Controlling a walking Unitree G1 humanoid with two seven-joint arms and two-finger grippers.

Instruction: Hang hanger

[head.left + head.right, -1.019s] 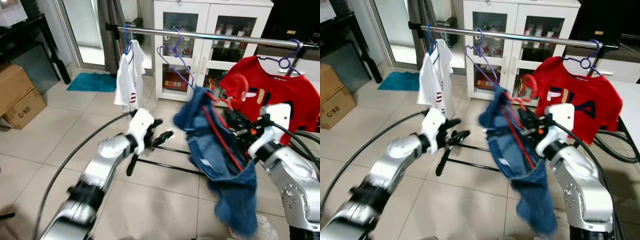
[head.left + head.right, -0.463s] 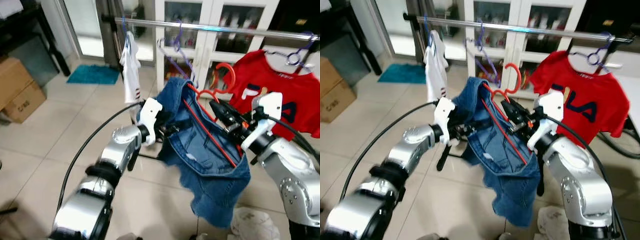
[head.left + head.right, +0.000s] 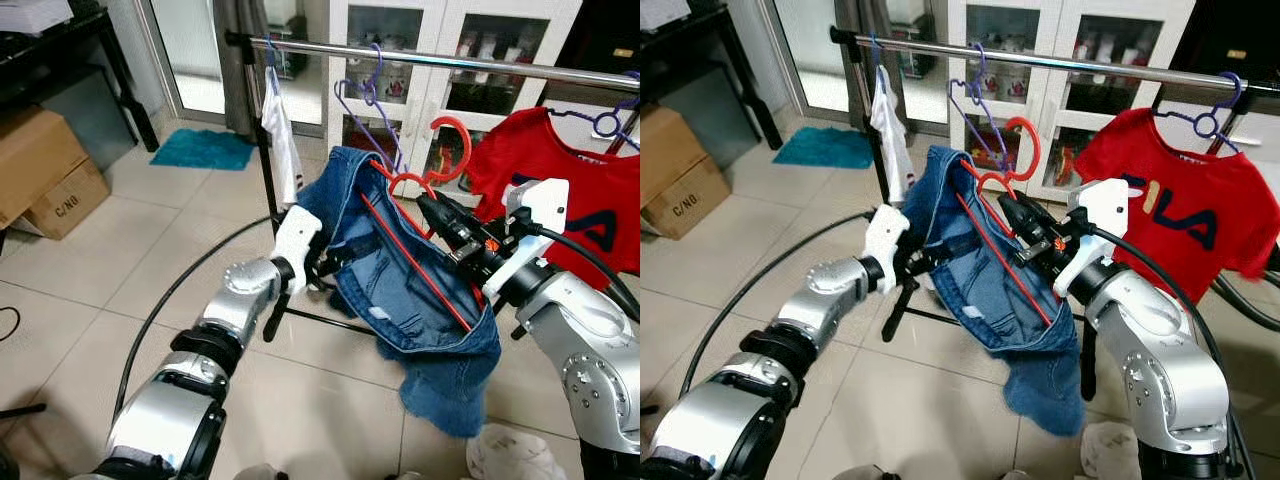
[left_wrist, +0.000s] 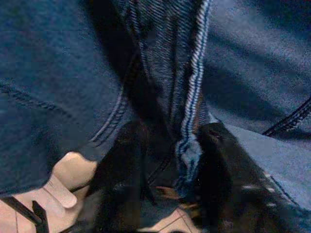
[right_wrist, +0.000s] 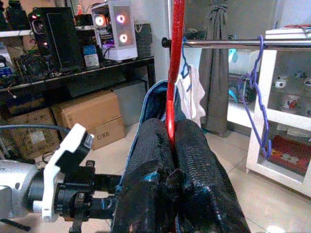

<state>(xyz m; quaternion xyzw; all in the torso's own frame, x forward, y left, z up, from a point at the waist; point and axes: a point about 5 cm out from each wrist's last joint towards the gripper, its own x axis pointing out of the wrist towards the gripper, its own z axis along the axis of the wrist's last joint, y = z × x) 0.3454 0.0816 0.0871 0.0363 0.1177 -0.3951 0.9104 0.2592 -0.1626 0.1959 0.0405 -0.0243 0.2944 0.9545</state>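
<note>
Upper centre, a bare stretch of rail (image 3: 480, 67) lies between the purple hanger (image 3: 372, 115) and red shirt (image 3: 570, 195).

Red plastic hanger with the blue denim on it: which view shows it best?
Left eye view: the red plastic hanger shows in part, hook raised below the metal rail, its bar crossing the blue denim garment. The right eye view matches. The right wrist view shows a red strip clamped by the right gripper; the left wrist view shows denim.

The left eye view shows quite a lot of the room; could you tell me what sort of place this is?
Probably a room in a home used for drying laundry: a clothes rail with a red T-shirt, a white glass-door cabinet and tiled floor.
</note>
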